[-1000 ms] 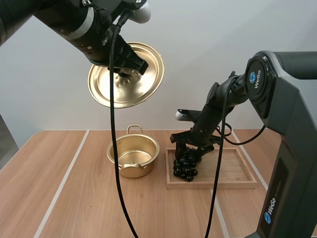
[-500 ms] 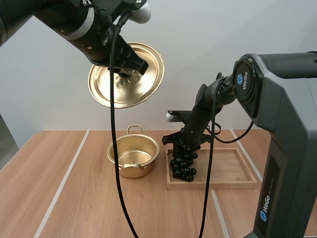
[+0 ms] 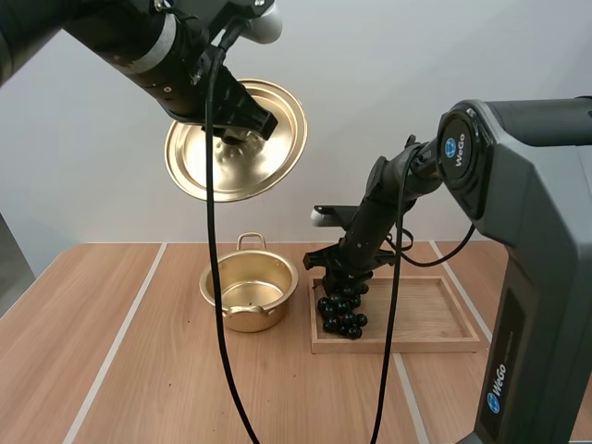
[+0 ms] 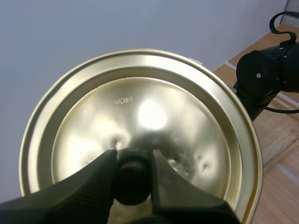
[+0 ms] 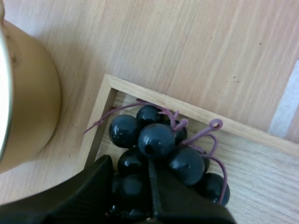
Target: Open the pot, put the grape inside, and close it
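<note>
Grapes (image 3: pixel 340 313) seem pinched under right hand (image 3: pixel 348 280); left hand (image 4: pixel 133 158) holds lid (image 4: pixel 154 112) aloft.

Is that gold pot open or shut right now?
Open. The left gripper holds the lid by its knob, high above the pot, whose bare inside shows.

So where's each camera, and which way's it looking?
High view: behind and above the arm bases, looking forward and down over the table; the left arm and right arm show.
Left wrist view: on the left arm, facing the lid; the left gripper pinches its knob.
Right wrist view: on the right arm, looking down; the right gripper grips the bunch of grapes over the wooden tray, beside the pot.
Shared: high and right wrist views show pot, grapes, tray.
</note>
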